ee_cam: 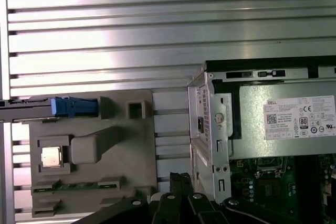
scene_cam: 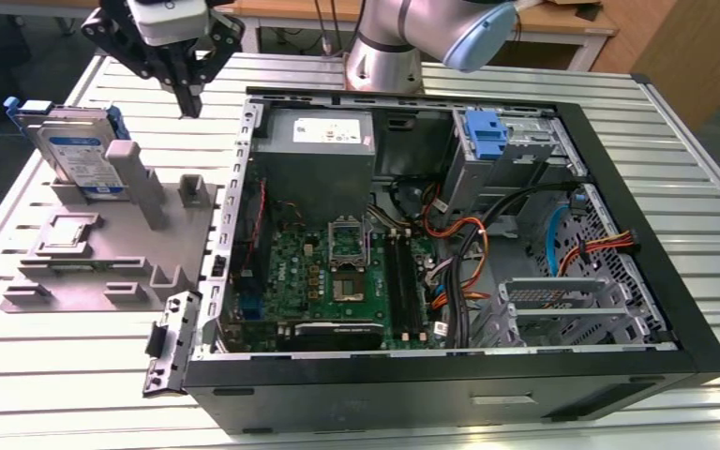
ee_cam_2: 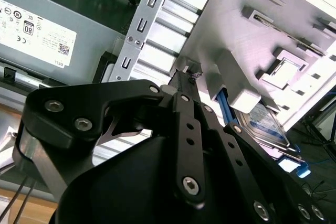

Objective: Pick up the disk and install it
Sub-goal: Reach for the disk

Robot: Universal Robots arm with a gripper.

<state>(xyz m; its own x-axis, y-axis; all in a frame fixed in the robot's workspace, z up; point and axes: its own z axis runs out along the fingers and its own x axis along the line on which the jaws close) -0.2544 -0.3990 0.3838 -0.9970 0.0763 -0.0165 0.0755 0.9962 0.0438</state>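
The disk (scene_cam: 79,155), a silver drive with a white and blue label in a blue carrier frame, stands upright in a slot at the far corner of the grey stand (scene_cam: 123,253), at the exterior view's left. My gripper (scene_cam: 190,108) hangs above the table, between the stand and the open computer case (scene_cam: 660,309), to the right of the disk and apart from it. Its fingers point down, shut with nothing between them. In the first wrist view the disk (ee_cam: 73,107) appears edge-on beyond my gripper (ee_cam: 178,178). The second wrist view has my gripper (ee_cam_2: 185,73) with the disk (ee_cam_2: 265,124) off to one side.
The case lies open with its motherboard (scene_cam: 335,272), power supply (scene_cam: 322,141), cables, a blue bracket (scene_cam: 486,131) in the far bay and a metal drive cage (scene_cam: 554,300). The stand also holds a chip (ee_cam: 51,157). Ribbed aluminium table (ee_cam: 157,24) surrounds everything.
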